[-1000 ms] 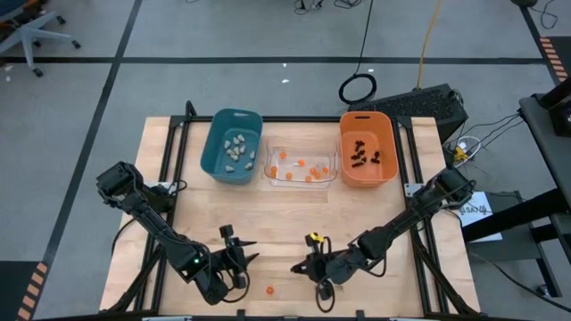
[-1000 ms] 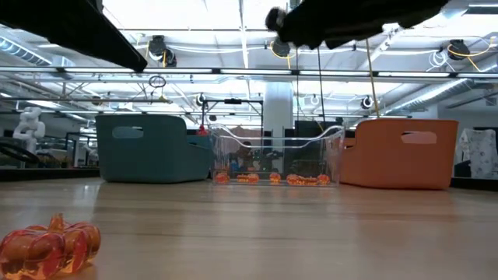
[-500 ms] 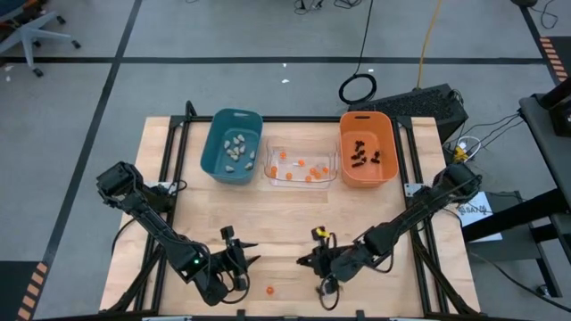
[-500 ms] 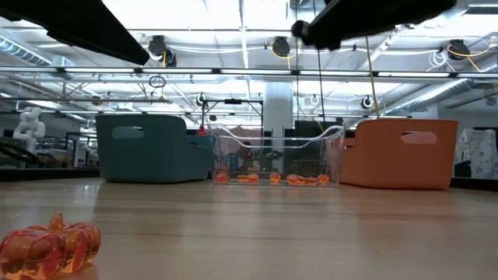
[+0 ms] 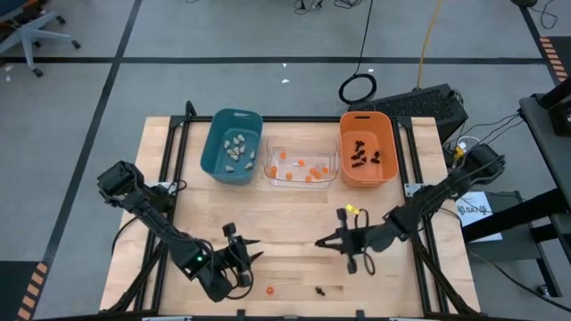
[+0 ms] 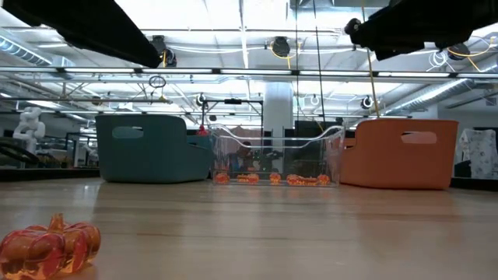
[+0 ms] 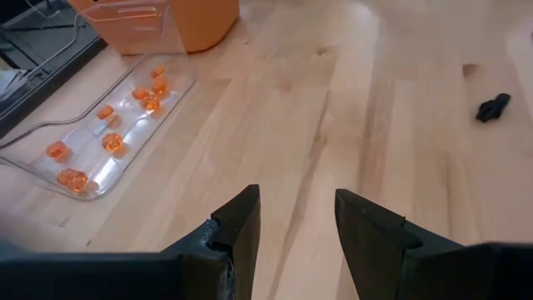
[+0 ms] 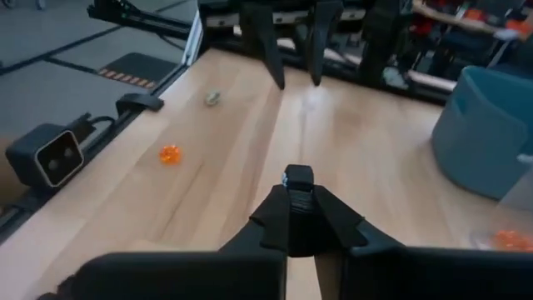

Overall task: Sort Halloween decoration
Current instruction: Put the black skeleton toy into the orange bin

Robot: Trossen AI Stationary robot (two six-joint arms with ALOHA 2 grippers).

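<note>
- High view: the right hand (image 5: 321, 242) hangs over the middle of the worktop (image 5: 294, 218), its fingers pressed together; whether anything tiny sits between the tips cannot be told from above. The left hand (image 5: 252, 254) waits near the front edge with its fingers spread on nothing. The sorted trinkets lie in the far row: pale lumps in the teal bin (image 5: 233, 145), orange ones in the clear bin (image 5: 301, 166), black ones in the orange bin (image 5: 367, 148). Still loose near the front edge are an orange trinket (image 5: 269, 290) and a black spidery trinket (image 5: 319, 289).
- Low view: that orange trinket shows as a clear pumpkin (image 6: 49, 245) resting on the worktop close to the camera, well apart from the three bins behind it.
- Left wrist view: the spread fingers (image 7: 239, 229) frame bare wood; the black trinket (image 7: 493, 107) lies off to one side, outside their gap.
- Right wrist view: the tips meet on what may be a small dark piece, too small to be sure of; the pumpkin (image 8: 170, 154) and a pale lump (image 8: 213, 97) lie ahead.
- To do the step well, I judge the right hand should keep its tips together until well inside the matching bin's rim, and the left should centre on one loose trinket before closing.
</note>
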